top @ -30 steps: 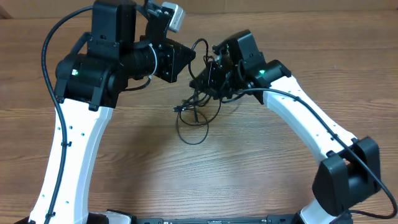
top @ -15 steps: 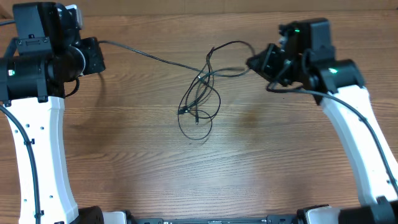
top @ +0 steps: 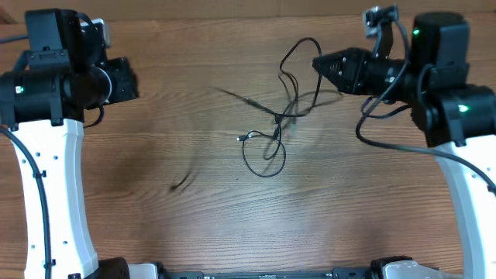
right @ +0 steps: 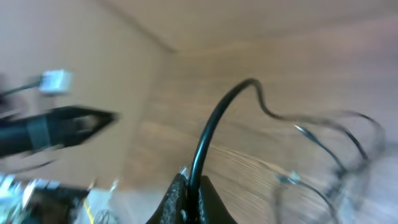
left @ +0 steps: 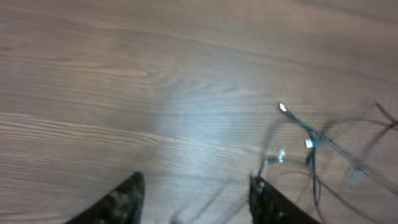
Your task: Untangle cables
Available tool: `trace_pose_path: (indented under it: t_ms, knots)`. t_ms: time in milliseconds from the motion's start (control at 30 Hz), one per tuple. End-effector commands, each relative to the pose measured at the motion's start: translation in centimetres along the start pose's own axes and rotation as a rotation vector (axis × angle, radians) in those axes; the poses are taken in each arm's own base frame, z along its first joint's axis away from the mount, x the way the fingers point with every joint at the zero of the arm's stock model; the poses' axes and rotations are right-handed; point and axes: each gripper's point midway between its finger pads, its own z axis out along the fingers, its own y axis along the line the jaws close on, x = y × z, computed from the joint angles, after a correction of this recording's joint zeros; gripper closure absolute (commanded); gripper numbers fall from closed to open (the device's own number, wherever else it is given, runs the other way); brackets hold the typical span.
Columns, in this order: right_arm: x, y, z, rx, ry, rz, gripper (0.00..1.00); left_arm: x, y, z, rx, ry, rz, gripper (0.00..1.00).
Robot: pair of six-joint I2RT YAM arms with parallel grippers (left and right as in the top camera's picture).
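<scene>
Jaws on the right are clamped on one black strand of the cables point(top: 277, 120), which runs down to the tangle lying mid-worktop point(top: 194, 225). Left jaws stand parted, nothing between them, well apart from the tangle; we see a silver plug tip point(left: 283, 108) beyond them.

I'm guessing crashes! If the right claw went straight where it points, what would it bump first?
Probably the cables: the right claw, shut on one cord, points left, and a thin loop curves just ahead of its tip. Height is unclear, so it might pass above.
</scene>
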Motion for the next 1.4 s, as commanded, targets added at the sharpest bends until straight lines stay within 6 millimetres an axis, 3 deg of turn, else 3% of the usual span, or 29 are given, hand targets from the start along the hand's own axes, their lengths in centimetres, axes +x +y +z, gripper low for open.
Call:
trace_pose_path:
  t_ms: [0, 100, 167, 300, 333, 467, 567, 767, 933, 1100, 1133, 1200, 1267, 1300, 1367]
  knots:
    - [-1.4, 5.4, -2.6, -0.158, -0.042, -0.102, 0.96, 1.3, -2.6, 1.0, 0.097, 0.050, 0.094, 0.30]
    - [-2.9, 7.3, -3.6, -0.203, -0.088, -0.104, 0.96, 1.6, -4.6, 2.1, 0.143, 0.071, 0.167, 0.28]
    - [-4.1, 8.5, -4.4, -0.212, -0.134, -0.090, 0.96, 1.8, -7.6, 2.7, 0.246, 0.073, 0.262, 0.28]
    - [-6.5, 8.7, -5.7, -0.132, -0.246, -0.059, 0.96, 2.9, -12.9, 3.3, 0.450, 0.086, 0.416, 0.28]
    - [-7.4, 9.1, -6.6, -0.110, -0.288, -0.071, 0.96, 3.8, -15.3, 3.6, 0.544, 0.104, 0.486, 0.29]
    - [-9.3, 7.9, -9.2, 0.058, -0.415, -0.053, 0.96, 7.1, -20.3, 4.1, 0.770, 0.151, 0.690, 0.28]
    - [-9.6, 7.9, -10.2, 0.077, -0.431, -0.067, 0.96, 9.4, -22.1, 5.8, 0.810, 0.202, 0.806, 0.26]
    - [-9.0, 6.6, -10.2, 0.114, -0.406, -0.025, 0.96, 12.4, -24.9, 10.4, 0.862, 0.303, 0.843, 0.25]
    - [-8.5, 6.1, -10.0, 0.127, -0.385, -0.004, 0.96, 15.6, -29.1, 12.6, 1.086, 0.314, 0.912, 0.26]
    - [-8.4, 5.8, -9.8, 0.133, -0.375, 0.006, 0.96, 17.2, -30.4, 16.1, 1.092, 0.328, 0.936, 0.28]
    - [-8.2, 5.7, -9.8, 0.135, -0.370, 0.010, 0.96, 17.4, -30.4, 16.6, 1.089, 0.337, 0.926, 0.32]
    - [-8.0, 5.5, -9.6, 0.143, -0.360, 0.016, 0.96, 17.6, -30.4, 17.0, 1.086, 0.348, 0.913, 0.51]
    - [-7.7, 4.4, -9.4, 0.182, -0.349, 0.042, 0.96, 16.7, -30.2, 16.7, 1.073, 0.344, 0.886, 0.88]
    - [-7.6, 3.7, -9.3, 0.208, -0.344, 0.059, 0.96, 15.9, -30.0, 16.4, 1.059, 0.340, 0.865, 0.95]
    - [-7.3, 2.1, -9.2, 0.272, -0.337, 0.095, 0.96, 12.3, -28.9, 15.2, 0.965, 0.305, 0.789, 0.96]
